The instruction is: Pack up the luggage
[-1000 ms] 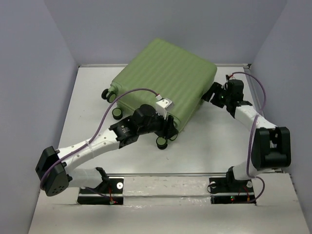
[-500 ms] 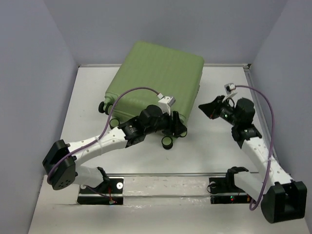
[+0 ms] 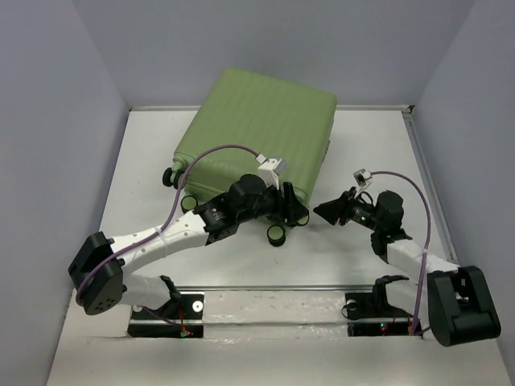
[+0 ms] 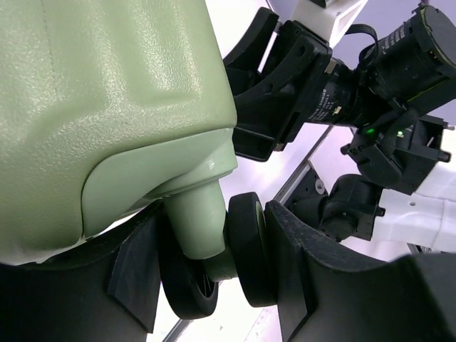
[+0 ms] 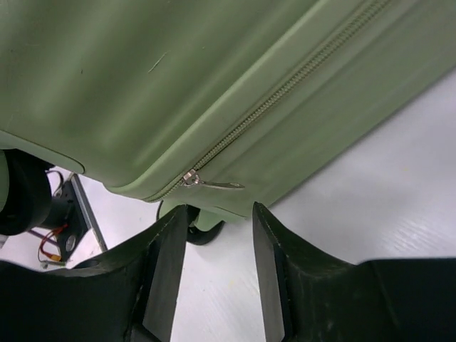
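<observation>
1. Your left gripper (image 4: 214,242) clamps a corner wheel (image 4: 246,249), likely anchoring the luggage (image 3: 257,133) against sliding.
2. Your right gripper (image 5: 219,214) stands open and empty, lined up just short of the zipper pull (image 5: 214,184).
3. The luggage lies shut on the table (image 3: 362,145), toward the back.

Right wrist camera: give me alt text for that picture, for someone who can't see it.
Light-green luggage fills most of the frame, its zipper running diagonally down to a metal pull near the lower corner. Below it the right pincer has its two black fingers apart over the white table, holding nothing.
</observation>
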Action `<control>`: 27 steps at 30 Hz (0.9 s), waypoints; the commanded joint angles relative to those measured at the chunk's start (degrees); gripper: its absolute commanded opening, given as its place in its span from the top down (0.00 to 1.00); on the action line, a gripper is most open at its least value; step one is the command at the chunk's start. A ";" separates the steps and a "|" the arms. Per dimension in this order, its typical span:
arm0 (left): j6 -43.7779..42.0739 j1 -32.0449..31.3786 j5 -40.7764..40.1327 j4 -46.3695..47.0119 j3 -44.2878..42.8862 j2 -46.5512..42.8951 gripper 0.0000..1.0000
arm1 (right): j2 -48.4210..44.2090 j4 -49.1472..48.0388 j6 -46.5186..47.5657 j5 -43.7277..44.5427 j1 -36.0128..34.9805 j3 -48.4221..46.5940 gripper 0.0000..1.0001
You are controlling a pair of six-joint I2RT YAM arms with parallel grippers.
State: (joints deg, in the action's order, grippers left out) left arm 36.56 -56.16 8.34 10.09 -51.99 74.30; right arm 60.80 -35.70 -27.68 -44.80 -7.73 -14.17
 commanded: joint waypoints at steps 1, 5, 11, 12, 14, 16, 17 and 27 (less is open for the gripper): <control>-0.61 -1.14 6.07 13.29 -0.66 -4.60 0.94 | 5.98 -13.24 -0.53 -5.38 -1.41 -1.82 0.51; -0.26 -1.06 6.60 13.82 -0.13 -4.78 0.94 | 11.43 -20.26 -2.02 -8.72 -1.41 -1.65 0.51; -0.34 -1.06 7.22 13.73 -0.40 -4.69 0.94 | 16.63 -26.43 -2.99 -11.10 -2.46 -1.99 0.50; -0.34 -1.06 7.22 13.82 -0.40 -4.69 0.94 | 17.25 -26.78 -2.91 -11.28 -2.47 -2.17 0.50; -0.26 -0.97 7.22 13.91 -0.31 -4.69 0.94 | 18.65 -27.31 -2.82 -11.80 -3.16 -3.31 0.49; -0.26 -0.97 7.13 13.91 -0.22 -4.61 0.94 | 20.50 -27.49 -2.55 -11.98 -3.79 -4.54 0.49; -0.26 -0.97 7.13 13.91 -0.22 -4.61 0.94 | 21.03 -27.75 -2.47 -11.72 -4.31 -4.55 0.49; 0.09 -0.88 7.40 14.08 -0.40 -4.69 0.94 | 24.11 -33.81 -3.69 -8.39 -5.98 -5.08 0.83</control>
State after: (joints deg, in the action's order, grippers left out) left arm 37.80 -55.77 9.19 11.33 -51.11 74.02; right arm 84.14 -61.08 -31.14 -55.27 -12.21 -17.21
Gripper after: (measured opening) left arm 0.619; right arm 0.250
